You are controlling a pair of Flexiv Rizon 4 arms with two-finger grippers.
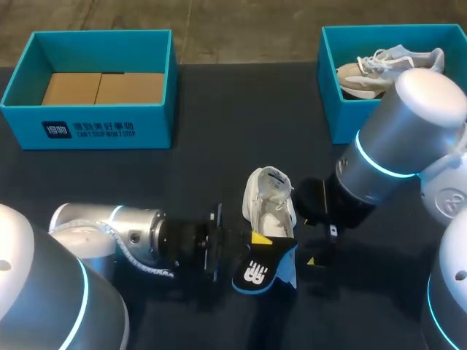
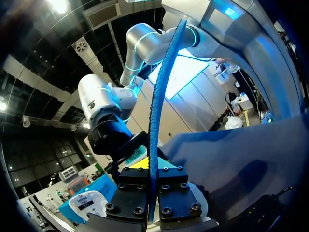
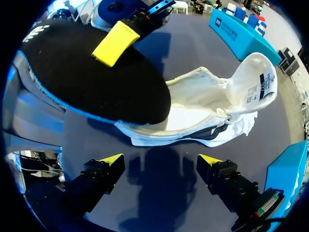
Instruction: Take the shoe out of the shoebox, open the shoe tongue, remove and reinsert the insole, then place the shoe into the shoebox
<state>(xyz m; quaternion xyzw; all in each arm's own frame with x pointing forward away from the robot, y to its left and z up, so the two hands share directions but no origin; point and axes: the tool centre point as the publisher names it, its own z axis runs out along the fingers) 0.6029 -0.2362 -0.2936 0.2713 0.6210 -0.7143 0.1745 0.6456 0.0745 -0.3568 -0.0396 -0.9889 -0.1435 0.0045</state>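
Your dark table (image 1: 219,109) carries two teal boxes at its far side. The left shoebox (image 1: 87,130) shows a brown cardboard floor. The right shoebox (image 1: 328,102) holds a pale second shoe (image 1: 379,69).

Your right arm (image 1: 394,146) comes in from the right and stands over the table in front of the right shoebox. Your left arm (image 1: 117,233) lies low along the near side and points toward the middle.

The white shoe (image 1: 270,200) is out of both boxes. It lies on the table at the middle, between your two arms. In the right wrist view the shoe (image 3: 193,111) shows its opening, and its tongue (image 3: 256,79) is folded out and away from the opening.

The insole (image 1: 259,273) is out of the shoe, dark with a blue edge. It sits just nearer to you than the shoe. Whether its far end touches the shoe you cannot tell.

Your left jaws are clamped on the insole. The left wrist view shows the insole (image 2: 157,121) edge-on, pinched between the two finger blocks and rising ahead of them. From the right wrist, one yellow fingertip (image 3: 116,43) of the left jaws lies on the insole's dark face (image 3: 96,82).

Your right jaws stand wide apart, holding nothing. They are over bare table, with the shoe just ahead of them and not touched.
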